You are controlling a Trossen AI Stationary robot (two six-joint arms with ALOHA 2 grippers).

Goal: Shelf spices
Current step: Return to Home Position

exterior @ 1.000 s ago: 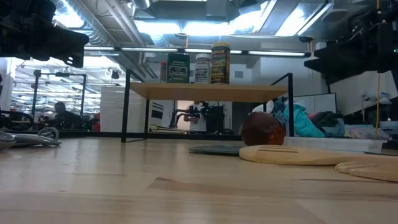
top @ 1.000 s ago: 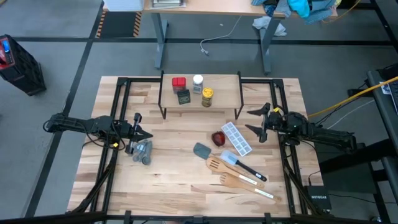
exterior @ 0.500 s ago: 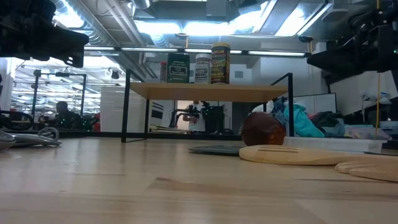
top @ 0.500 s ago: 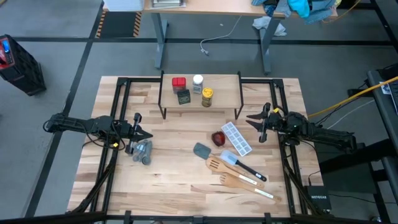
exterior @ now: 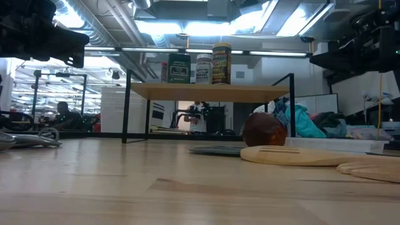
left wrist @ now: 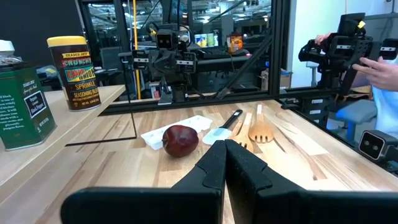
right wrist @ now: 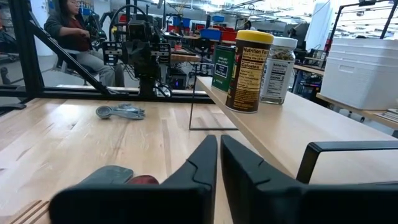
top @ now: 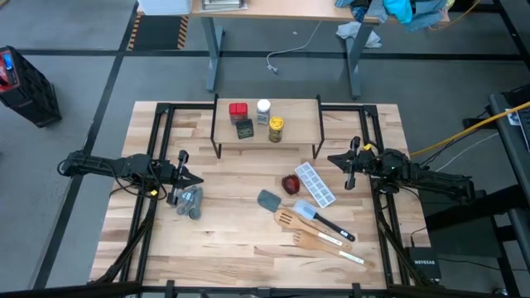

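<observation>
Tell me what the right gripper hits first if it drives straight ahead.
Probably the left gripper facing it; the right gripper seems high enough to clear the red apple, though height is uncertain.

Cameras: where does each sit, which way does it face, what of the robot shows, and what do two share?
High view: above the table, facing straight down; both arms, left claw and right claw show.
Low view: at tabletop height, facing level toward the shelf; only dark arm parts at top corners.
Left wrist view: on the left arm, facing the right arm; own fingers show.
Right wrist view: on the right arm, facing the left arm; own fingers show.
Shared: both wrist views show the yellow-lidded jar.
</observation>
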